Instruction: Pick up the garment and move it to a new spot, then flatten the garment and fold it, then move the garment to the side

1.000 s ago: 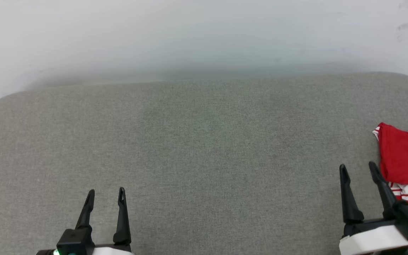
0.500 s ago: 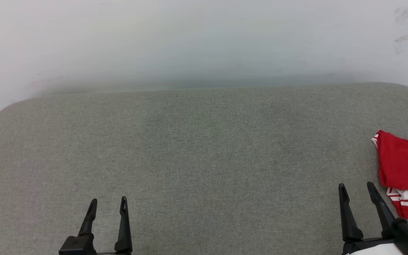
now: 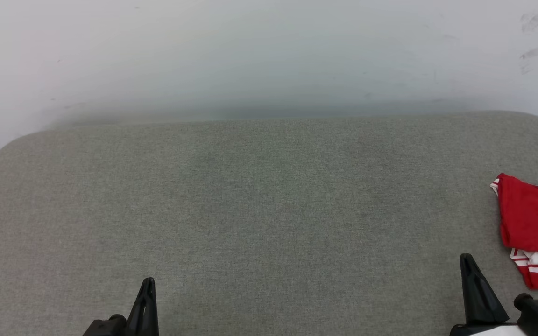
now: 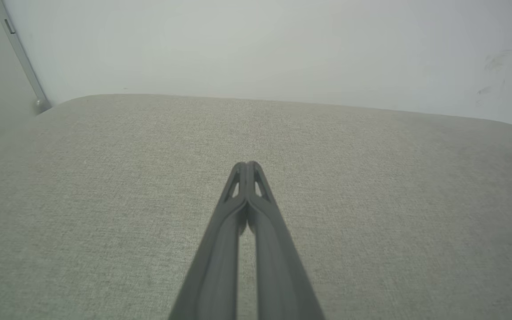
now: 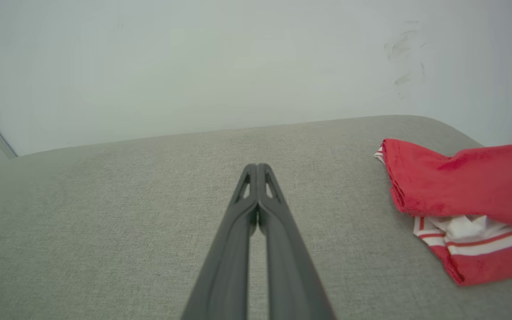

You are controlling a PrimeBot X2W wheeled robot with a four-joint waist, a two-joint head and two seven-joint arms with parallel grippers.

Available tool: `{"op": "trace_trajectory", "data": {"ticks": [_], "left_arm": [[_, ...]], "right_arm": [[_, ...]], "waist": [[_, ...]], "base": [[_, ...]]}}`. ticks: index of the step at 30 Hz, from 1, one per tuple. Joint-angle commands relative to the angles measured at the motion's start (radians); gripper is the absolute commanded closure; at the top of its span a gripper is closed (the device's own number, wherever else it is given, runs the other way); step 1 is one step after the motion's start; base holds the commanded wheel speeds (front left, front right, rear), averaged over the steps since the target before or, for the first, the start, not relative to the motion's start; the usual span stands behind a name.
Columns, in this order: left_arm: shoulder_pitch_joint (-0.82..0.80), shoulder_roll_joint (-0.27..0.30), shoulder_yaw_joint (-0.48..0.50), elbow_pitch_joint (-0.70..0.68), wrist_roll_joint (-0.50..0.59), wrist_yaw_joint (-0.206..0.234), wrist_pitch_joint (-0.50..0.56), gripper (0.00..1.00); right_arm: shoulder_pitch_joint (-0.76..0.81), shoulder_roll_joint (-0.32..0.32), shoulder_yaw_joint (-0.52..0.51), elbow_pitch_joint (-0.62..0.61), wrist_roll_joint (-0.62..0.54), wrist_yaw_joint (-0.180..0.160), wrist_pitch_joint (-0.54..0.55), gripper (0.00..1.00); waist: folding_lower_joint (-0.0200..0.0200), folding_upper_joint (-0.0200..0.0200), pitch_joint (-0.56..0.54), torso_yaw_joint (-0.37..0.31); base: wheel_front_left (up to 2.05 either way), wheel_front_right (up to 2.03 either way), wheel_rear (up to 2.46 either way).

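Red garment (image 3: 530, 219) folded far rt on cushion (image 3: 269, 210); L gripper (image 3: 148, 281), R gripper (image 3: 465, 258) clenched, empty.

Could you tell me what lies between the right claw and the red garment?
Only bare grey cushion lies there: the right wrist view shows the shut right claw and the garment apart, with nothing between.

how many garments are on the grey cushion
1: the garment, red with white striped trim, lies folded over on itself near the right edge of the grey cushion. The head view's edge cuts it off, so more could lie out of frame.
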Motion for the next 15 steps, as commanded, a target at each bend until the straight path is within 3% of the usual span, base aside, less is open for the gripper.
{"op": "trace_trajectory", "data": {"ticks": [1,15], "left_arm": [[-0.017,0.003,0.004,-0.012,-0.048,-0.008,0.006,1.0],[-0.071,0.017,0.017,0.027,-0.33,-0.04,0.061,1.0]], "right_arm": [[-0.012,-0.003,0.001,-0.011,0.05,0.0,0.007,1.0],[-0.058,-0.015,0.005,0.021,0.326,0.0,0.062,1.0]], "waist": [[0.0,-0.0001,0.0,0.0],[0.0,-0.0001,0.001,0.0]], "base": [[0.0,0.0,0.0],[0.0,0.0,0.0]]}}
